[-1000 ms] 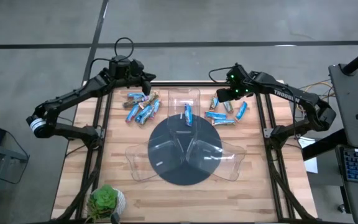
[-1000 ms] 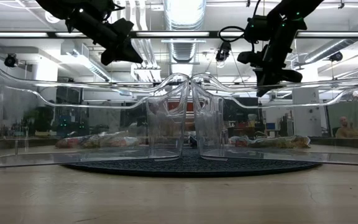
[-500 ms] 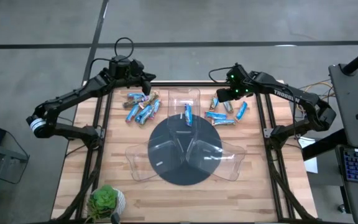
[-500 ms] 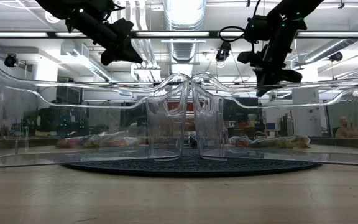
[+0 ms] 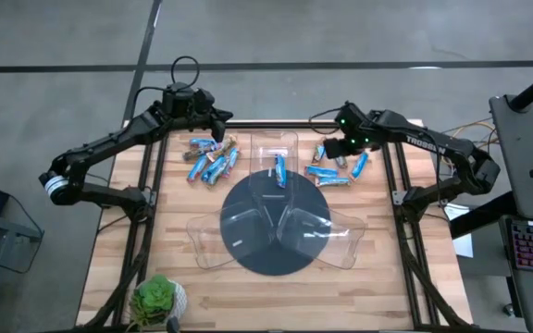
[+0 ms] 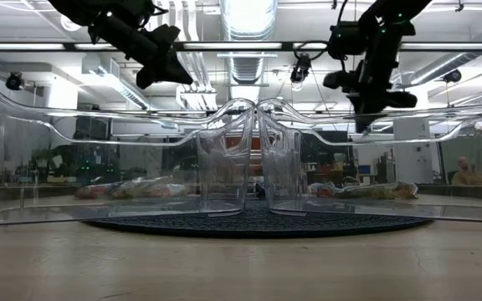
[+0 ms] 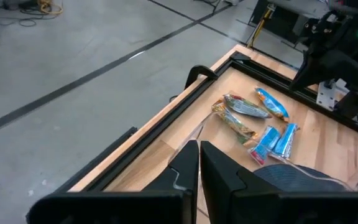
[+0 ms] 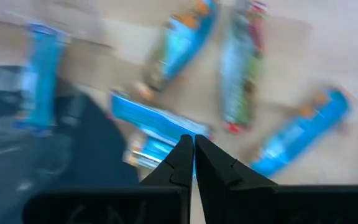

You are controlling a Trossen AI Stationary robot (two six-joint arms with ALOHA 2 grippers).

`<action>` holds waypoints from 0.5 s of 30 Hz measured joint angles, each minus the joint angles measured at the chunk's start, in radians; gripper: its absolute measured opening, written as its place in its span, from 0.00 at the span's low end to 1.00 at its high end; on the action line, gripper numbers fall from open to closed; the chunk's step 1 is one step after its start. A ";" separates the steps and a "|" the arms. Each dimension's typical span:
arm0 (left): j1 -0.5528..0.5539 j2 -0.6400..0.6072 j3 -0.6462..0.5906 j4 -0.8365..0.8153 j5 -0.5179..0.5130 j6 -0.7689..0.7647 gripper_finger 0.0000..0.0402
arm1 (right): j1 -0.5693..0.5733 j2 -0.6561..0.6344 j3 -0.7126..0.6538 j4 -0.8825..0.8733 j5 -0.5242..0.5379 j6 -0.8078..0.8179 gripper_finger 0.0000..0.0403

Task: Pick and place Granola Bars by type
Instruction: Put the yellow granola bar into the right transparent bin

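Wooden table (image 5: 183, 268), dark mat with clear trays (image 5: 276, 217) at centre. Bars (image 5: 333, 168) piled upper right, long axes mostly diagonal, directly beneath right gripper (image 5: 333, 146), shut, empty. Second pile upper left under left gripper (image 5: 218, 120), also shut, empty.

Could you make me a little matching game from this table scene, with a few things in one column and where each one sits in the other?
Things:
1. left gripper
2. right gripper
3. single blue bar
4. potted plant

Places:
A. inside the clear tray at the far side of the round mat
B. shut, above the right pile of bars
C. near corner of the table, on the left arm's side
D. shut, above the far edge by the left pile of bars

Pairs: 1-D, 2-B, 3-A, 4-C
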 joint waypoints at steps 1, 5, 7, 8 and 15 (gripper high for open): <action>0.000 0.000 0.000 0.000 0.000 0.010 0.00 | 0.000 0.000 0.000 -0.033 0.013 0.017 0.02; 0.000 0.000 0.000 0.000 0.000 0.024 0.00 | 0.001 0.000 0.001 -0.159 0.083 0.081 0.02; 0.000 0.000 0.000 0.000 0.000 0.024 0.00 | 0.001 -0.001 0.001 -0.190 0.107 0.104 0.02; 0.000 0.000 0.000 0.000 0.000 0.024 0.00 | 0.001 -0.001 0.001 -0.192 0.113 0.113 0.02; 0.000 0.000 0.000 0.000 0.000 0.024 0.00 | 0.002 -0.001 -0.009 -0.185 0.168 0.175 0.02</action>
